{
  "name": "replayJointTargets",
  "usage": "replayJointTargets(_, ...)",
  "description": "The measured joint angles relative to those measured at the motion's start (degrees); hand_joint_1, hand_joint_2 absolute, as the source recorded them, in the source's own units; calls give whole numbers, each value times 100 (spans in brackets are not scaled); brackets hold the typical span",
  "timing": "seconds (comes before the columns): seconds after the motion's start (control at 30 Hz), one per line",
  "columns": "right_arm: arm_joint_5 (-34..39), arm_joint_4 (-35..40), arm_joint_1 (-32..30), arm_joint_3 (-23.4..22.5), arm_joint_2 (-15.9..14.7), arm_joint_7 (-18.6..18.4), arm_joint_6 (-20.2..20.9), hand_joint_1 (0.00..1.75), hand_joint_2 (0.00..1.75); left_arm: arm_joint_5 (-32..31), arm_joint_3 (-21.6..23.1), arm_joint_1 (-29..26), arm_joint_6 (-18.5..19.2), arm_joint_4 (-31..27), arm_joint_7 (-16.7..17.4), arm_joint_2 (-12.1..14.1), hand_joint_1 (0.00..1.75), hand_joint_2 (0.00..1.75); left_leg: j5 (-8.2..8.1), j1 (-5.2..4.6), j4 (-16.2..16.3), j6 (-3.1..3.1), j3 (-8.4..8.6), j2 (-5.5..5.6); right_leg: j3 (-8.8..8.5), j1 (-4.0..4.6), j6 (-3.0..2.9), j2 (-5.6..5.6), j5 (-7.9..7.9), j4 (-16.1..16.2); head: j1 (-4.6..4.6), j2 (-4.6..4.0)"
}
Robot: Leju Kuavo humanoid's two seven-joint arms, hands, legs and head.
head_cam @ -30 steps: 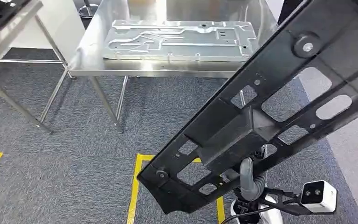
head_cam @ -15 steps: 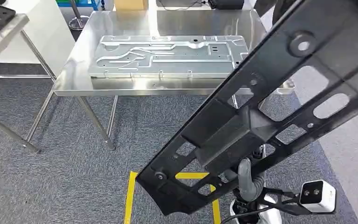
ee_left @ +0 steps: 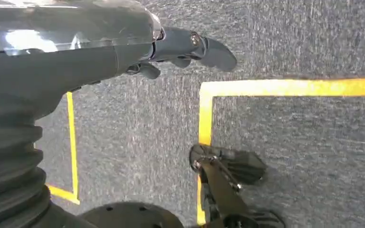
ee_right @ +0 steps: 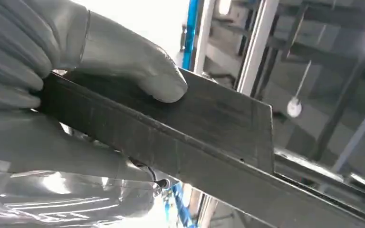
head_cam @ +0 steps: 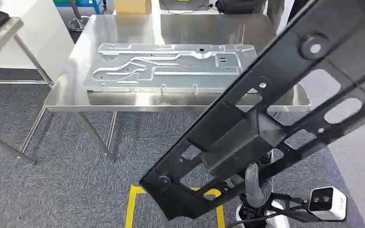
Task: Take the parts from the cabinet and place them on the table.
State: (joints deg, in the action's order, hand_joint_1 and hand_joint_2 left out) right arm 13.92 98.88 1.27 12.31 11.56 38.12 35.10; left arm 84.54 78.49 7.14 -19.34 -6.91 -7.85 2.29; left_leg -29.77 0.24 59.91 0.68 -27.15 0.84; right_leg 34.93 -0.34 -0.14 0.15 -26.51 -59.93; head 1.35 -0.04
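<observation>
Parts first, from left to right: you have one silver plate (head_cam: 171, 66) lying flat on the steel bench (head_cam: 62, 95), toward its front edge, so that part of the job looks done. At the far left a second bench corner (head_cam: 0, 33) carries something dark, too cropped for you to identify.

Your left hand (ee_left: 185, 50) hangs over the grey carpet with its yellow floor tape (ee_left: 204, 118); it holds nothing and its fingers lie loosely apart.

To the right, the black frame (head_cam: 266, 118) is the part in transit. It slants across the head view, low end near the robot, high end up past the bench's right corner, and it is clear of the bench top. Your right hand (ee_right: 52, 71) grips it, thumb pressed on the flat face and fingers wrapped beneath the edge.

What remains, as you can judge it: close in on the bench, level the frame, and lay it beside the plate. You cannot see the cabinet, so whether more parts wait there is unknown.
</observation>
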Motion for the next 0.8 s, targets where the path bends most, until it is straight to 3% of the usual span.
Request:
replayJointTargets(0.07, -2, 9, -6, -2, 2, 0, 4, 175, 175, 2, 9, 22, 0, 0, 15, 2, 0, 175, 76, 29, 371, 47, -159, -22, -248, -24, -82, 1, -44, 123, -4, 0)
replayJointTargets(0.1, -9, 11, -5, -2, 4, 0, 9, 175, 175, 9, 13, 35, -2, 0, 22, 0, 0, 175, 106, 30, 677, 66, -356, -36, -337, -23, -114, -4, -94, 159, -39, 0)
replayJointTargets(0.17, -15, 15, -4, -2, 7, -11, 11, 175, 175, 22, 22, 22, -2, 0, 33, -11, 0, 175, -128, 37, 1263, 61, -867, -40, -479, -18, -139, -10, -204, 199, -41, 0)
replayJointTargets(0.2, -22, 15, -11, -2, 7, -33, 11, 175, 175, 46, 22, -4, -2, 0, 42, -13, 0, 175, -406, 38, 1486, 87, -1164, -40, -581, -17, -145, -1, -297, 209, -39, 0)
replayJointTargets(0.23, -24, 15, -15, -2, 7, -46, 11, 175, 175, 54, 24, -22, -2, 0, 44, -15, 0, 175, -573, 38, 1503, 70, -1329, -41, -670, -17, -140, 15, -373, 211, -44, 0)
replayJointTargets(0.27, -24, 15, -19, -2, 7, -59, 11, 175, 175, 61, 24, -36, -2, 0, 46, -15, 0, 175, -612, 39, 1357, 58, -1427, -42, -778, -17, -134, 30, -460, 211, -41, 0)
replayJointTargets(0.3, -26, 15, -22, -2, 7, -66, 9, 175, 175, 63, 24, -46, -2, 0, 46, -13, 0, 175, -508, 39, 1082, 37, -1445, -42, -891, -17, -123, 40, -550, 211, -41, 0)
replayJointTargets(0.33, -31, 15, -23, -2, 7, -66, 9, 175, 175, 63, 24, -55, -4, 0, 46, -13, 0, 175, -194, 39, 692, 23, -1423, -43, -1015, -13, -107, 44, -656, 211, -44, 0)
replayJointTargets(0.37, -31, 15, -23, -2, 7, -64, 9, 175, 175, 63, 24, -61, -4, 0, 46, -13, 0, 175, 12, 39, 519, 7, -1412, -44, -1059, -10, -100, 43, -701, 211, -44, 0)
replayJointTargets(0.5, -31, 15, -24, -2, 7, -63, 9, 175, 175, 65, 24, -64, -2, 0, 44, -13, 0, 175, 81, 39, 470, 2, -1410, -45, -1073, -10, -98, 43, -713, 211, -42, 0)
replayJointTargets(0.53, -31, 13, -32, -4, 7, -63, 7, 175, 175, 68, 24, -93, -2, 0, 46, -11, 0, 175, 910, 36, 113, -43, -1410, -53, -1157, -13, -82, 47, -823, 211, -35, -2)
replayJointTargets(0.57, -39, 2, -51, -9, 5, -59, 4, 175, 175, 76, 28, -108, -4, 0, 46, -13, 0, 175, 810, -33, 147, -46, -1326, -51, -1260, -14, 9, 84, -958, 238, -32, 0)
replayJointTargets(0.6, -44, 31, -23, -4, 13, -46, 4, 175, 175, 87, 28, -34, -13, 2, 37, -2, 0, 175, 691, -77, 47, -174, -1144, -32, -1366, -49, 106, 77, -819, 98, -39, 0)
replayJointTargets(0.63, -44, 50, -3, -4, 13, -50, 2, 175, 175, 90, 28, -11, -15, 2, 35, -4, 0, 175, 651, -43, -18, -191, -1010, -11, -1176, -67, 127, 63, -657, -274, -44, 0)
replayJointTargets(0.67, -50, 48, 0, -7, 11, -55, 2, 175, 175, 94, 28, 0, -15, 2, 31, 0, 0, 175, 580, -32, -60, -221, -896, -16, -876, -59, 143, 44, -445, -746, -33, -2)
replayJointTargets(0.7, -50, 46, -14, -7, 9, -48, 2, 175, 175, 94, 28, 9, -18, 4, 31, 2, 0, 175, 514, -25, -90, -249, -796, -21, -538, -57, 157, 37, -426, -1131, -28, 0)
replayJointTargets(0.73, -52, 44, -30, -7, 9, -46, -2, 175, 175, 96, 28, 6, -17, 4, 31, 2, 0, 175, 436, -26, -118, -253, -687, -21, -224, -61, 172, 34, -581, -1398, -31, 0)
replayJointTargets(0.8, -52, 31, -58, -9, 0, -20, -4, 175, 175, 105, 28, -13, -20, 4, 31, 2, 0, 175, 248, -20, -151, -262, -438, -1, 272, -62, 200, 23, -1170, -1527, -31, 0)
